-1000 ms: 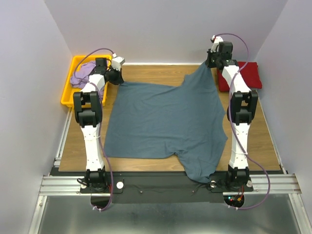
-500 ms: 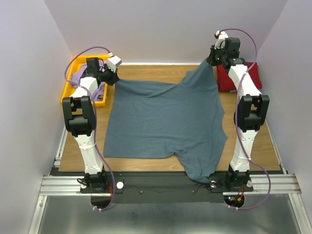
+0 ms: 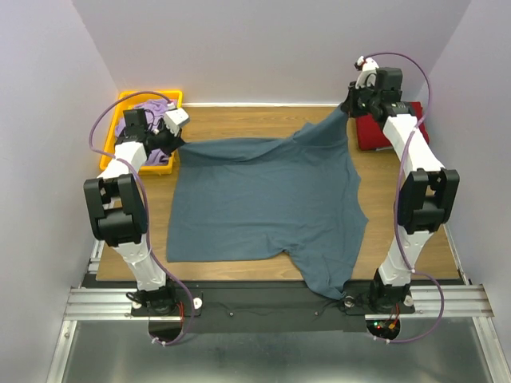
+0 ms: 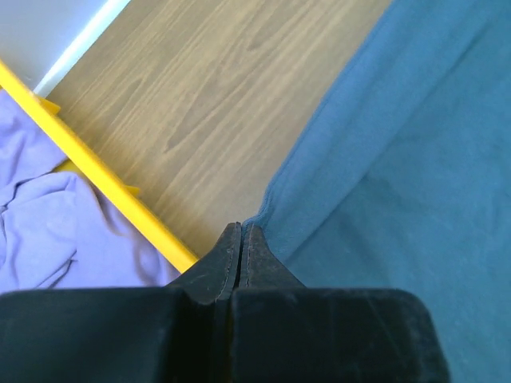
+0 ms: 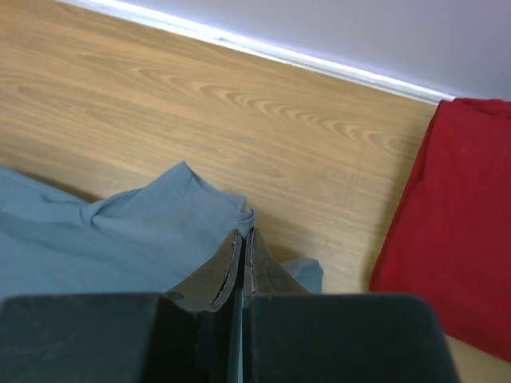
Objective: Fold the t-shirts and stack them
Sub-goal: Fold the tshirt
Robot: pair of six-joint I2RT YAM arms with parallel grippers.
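While the left gripper and right gripper each pinch the slate blue-grey t-shirt by its thin far edge, any outward pull could slip it free.

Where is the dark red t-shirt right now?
In the top view the dark red t-shirt lies at the far right of the table, beside the right gripper, which holds a corner of the blue-grey t-shirt.

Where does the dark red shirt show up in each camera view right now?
Top external: the dark red shirt lies at the far right of the table, partly behind the right arm.
Left wrist: not in it.
Right wrist: the dark red shirt runs down the right edge.
Shared landmark: the blue-grey shirt, spread mid-table, also seen in the left wrist and right wrist views.
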